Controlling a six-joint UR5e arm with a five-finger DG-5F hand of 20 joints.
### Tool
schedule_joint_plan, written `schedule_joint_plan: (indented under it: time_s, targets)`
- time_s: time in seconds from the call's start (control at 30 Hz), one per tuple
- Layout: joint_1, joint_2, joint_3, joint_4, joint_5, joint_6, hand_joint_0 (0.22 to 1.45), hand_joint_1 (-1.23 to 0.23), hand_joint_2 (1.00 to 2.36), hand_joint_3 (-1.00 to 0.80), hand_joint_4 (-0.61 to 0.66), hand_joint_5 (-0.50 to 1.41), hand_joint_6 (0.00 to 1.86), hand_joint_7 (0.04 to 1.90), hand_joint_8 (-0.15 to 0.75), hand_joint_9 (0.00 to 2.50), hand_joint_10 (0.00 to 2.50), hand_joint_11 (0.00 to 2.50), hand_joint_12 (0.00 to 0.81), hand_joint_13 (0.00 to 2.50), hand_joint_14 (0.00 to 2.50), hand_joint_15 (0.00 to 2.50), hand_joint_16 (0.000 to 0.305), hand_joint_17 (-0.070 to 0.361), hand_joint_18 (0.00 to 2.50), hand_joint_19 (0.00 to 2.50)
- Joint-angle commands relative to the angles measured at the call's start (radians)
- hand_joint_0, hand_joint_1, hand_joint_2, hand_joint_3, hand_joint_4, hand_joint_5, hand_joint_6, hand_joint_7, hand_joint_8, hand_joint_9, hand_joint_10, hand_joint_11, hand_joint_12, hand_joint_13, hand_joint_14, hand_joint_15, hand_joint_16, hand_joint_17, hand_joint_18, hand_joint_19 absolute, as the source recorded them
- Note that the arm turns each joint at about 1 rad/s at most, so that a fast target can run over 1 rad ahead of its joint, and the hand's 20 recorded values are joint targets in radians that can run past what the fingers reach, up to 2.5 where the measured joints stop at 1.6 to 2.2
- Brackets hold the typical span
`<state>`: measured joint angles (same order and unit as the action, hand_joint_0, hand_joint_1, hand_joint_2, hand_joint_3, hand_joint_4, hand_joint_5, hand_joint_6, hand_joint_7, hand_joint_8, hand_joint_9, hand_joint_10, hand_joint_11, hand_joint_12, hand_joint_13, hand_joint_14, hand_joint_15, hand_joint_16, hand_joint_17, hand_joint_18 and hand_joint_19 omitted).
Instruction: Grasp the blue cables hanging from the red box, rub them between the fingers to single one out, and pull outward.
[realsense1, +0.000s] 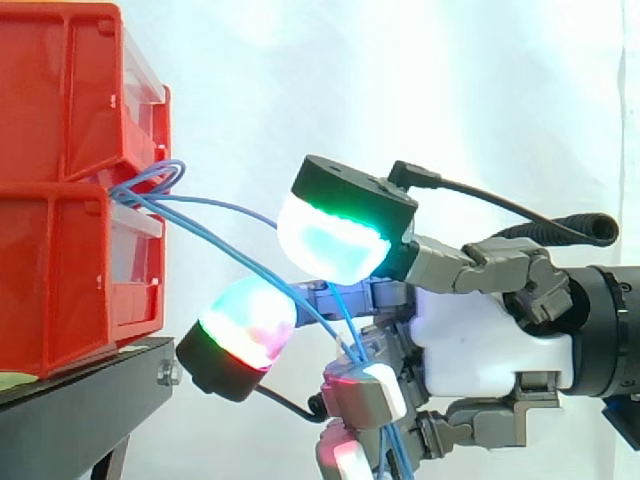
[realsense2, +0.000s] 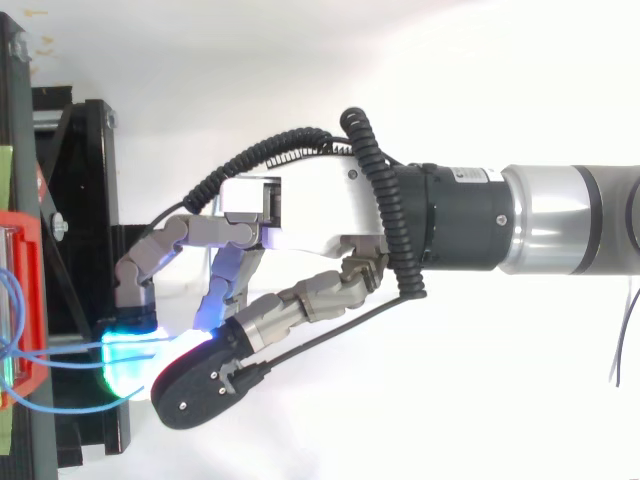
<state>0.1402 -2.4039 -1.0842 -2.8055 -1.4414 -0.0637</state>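
**Inspector:** Position of the cables?

**Assistant:** The blue cables (realsense1: 148, 195) leave the front of the red box (realsense1: 60, 100) at the gap between its upper and lower tiers. They loop once, then slant down to the hand (realsense1: 480, 335), which is beyond the front edge of the black stand (realsense1: 90, 390).

**Inspector:** State of the hand?

**Assistant:** Grasping the cables. Curled fingers (realsense1: 365, 390) pinch them in front of the palm, and the loose ends hang beneath. Two glowing pads (realsense1: 330, 240) are held apart, one above the cables and one below.

**Inspector:** Surroundings?

**Assistant:** The box sits at the stand's front edge, with a white curtain (realsense1: 450, 90) behind.
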Motion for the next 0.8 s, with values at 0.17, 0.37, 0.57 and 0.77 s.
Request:
schedule_joint_plan:
  time_s: [0.17, 0.37, 0.57, 0.77]
  targets:
    - [-0.011, 0.000, 0.003, -0.006, -0.008, -0.016, 0.58, -0.55, 1.00, -0.46, 0.06, -0.13, 0.76, 0.94, 0.299, 1.21, 0.02, 0.82, 0.377, 1.10, 0.02, 0.59, 0.051, 0.115, 0.97, 0.70]
    - [-0.017, 0.000, 0.003, -0.006, -0.010, -0.016, 0.61, -0.62, 1.02, -0.25, 0.03, -0.14, 0.80, 0.95, 0.304, 1.20, 0.03, 0.85, 0.377, 1.10, 0.02, 0.60, 0.051, 0.116, 0.98, 0.69]
    - [-0.022, 0.023, 0.003, -0.029, -0.010, -0.028, 0.63, -0.77, 1.02, -0.16, 0.07, -0.17, 0.87, 0.85, 0.310, 1.17, 0.02, 0.88, 0.373, 1.08, 0.02, 0.60, 0.052, 0.117, 0.98, 0.68]
    - [-0.030, 0.035, 0.003, -0.072, -0.011, -0.061, 0.67, -0.85, 1.02, -0.25, 0.04, -0.18, 0.88, 0.81, 0.290, 1.14, 0.02, 0.89, 0.360, 1.06, 0.02, 0.60, 0.050, 0.113, 0.95, 0.67]
